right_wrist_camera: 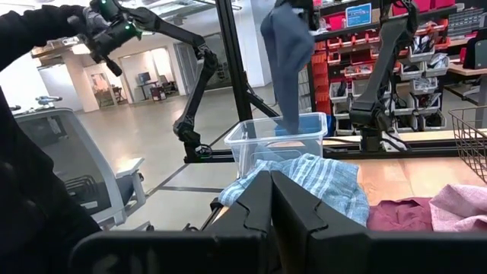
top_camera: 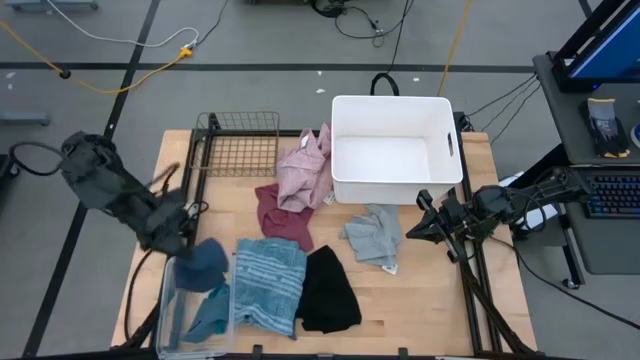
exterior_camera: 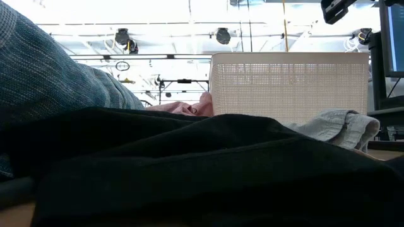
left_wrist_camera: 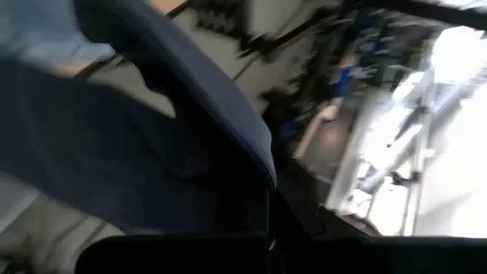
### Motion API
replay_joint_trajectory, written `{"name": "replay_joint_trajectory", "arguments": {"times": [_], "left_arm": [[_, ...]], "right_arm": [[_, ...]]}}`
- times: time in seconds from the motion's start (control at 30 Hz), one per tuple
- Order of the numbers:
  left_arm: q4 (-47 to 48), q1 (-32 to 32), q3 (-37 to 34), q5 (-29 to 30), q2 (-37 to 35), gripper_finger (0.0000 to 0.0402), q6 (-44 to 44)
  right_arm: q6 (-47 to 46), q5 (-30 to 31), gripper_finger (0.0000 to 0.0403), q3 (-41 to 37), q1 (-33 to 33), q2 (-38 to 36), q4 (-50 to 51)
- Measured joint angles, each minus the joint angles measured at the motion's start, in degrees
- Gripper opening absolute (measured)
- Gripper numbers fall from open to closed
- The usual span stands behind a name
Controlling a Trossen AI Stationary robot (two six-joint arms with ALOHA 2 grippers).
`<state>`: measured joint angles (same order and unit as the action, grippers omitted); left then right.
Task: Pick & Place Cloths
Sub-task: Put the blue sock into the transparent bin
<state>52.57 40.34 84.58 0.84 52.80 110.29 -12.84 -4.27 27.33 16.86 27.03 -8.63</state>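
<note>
My left gripper (top_camera: 190,245) is shut on a navy cloth (top_camera: 206,263) above a clear plastic bin (top_camera: 170,320) at the table's near left corner. A teal cloth (top_camera: 210,315) lies in that bin. On the table lie a blue-striped cloth (top_camera: 270,285), a black cloth (top_camera: 328,292), a grey cloth (top_camera: 375,236), a maroon cloth (top_camera: 285,215) and a pink cloth (top_camera: 305,165), whose far part leans on the white basket. My right gripper (top_camera: 420,218) waits shut at the table's right side, beside the grey cloth. My left gripper holds the navy cloth by its upper end (right_wrist_camera: 285,19), coming mostly from the side. How many layers it has cannot be told. The cloth (left_wrist_camera: 152,137) hangs slack below the fingers, and its lower end (right_wrist_camera: 289,122) reaches into the clear bin (right_wrist_camera: 278,141).
A white basket (top_camera: 395,195) stands at the far middle of the table, with a dark wire basket (top_camera: 240,145) to its left. In the low view the black cloth (exterior_camera: 189,170) and striped cloth (exterior_camera: 50,69) block most of the near table.
</note>
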Motion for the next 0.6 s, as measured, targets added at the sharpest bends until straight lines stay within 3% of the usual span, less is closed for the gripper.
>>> {"name": "replay_joint_trajectory", "arguments": {"times": [0.3,0.6], "left_arm": [[10.69,6.25,0.30,-13.22,4.93,0.0000,12.42],[22.05,10.22,0.28,-14.38,10.70,0.0000,13.05]], "right_arm": [[0.00,-0.02,0.0000,0.00,0.00,0.00,0.18],[0.00,-0.02,0.0000,-0.02,0.00,0.00,0.18]]}}
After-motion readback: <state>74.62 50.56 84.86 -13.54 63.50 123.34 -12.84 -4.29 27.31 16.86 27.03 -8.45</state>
